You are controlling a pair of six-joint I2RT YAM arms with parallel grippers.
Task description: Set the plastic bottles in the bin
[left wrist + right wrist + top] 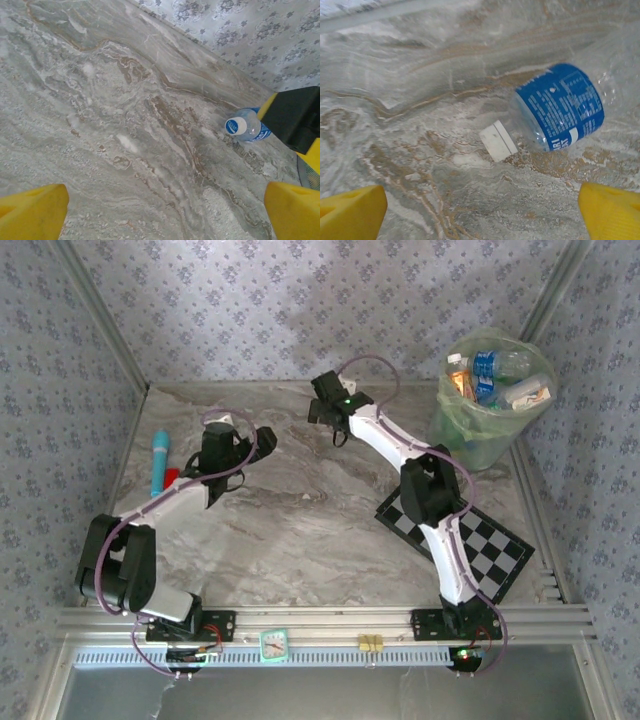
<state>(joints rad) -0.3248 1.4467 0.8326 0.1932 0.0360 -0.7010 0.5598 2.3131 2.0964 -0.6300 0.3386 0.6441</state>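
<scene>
Right end effector (481,212), wide and empty, the nearer one: plastic bottle (555,107) lies on its side on the table (410,100), just ahead and right of centre, cap toward midline, long axis slanting across the opening; left end effector (165,212), wide, well apart.

The left arm (170,502) and right arm (385,440) are white with black joints, purple cables (370,357), yellow fingers (35,212).

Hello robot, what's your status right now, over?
Left fingers open, right fingers open, both empty. Blue-labelled bottle lies on table ahead of right fingers. Bin holds several bottles. Nothing seen blocking.
</scene>
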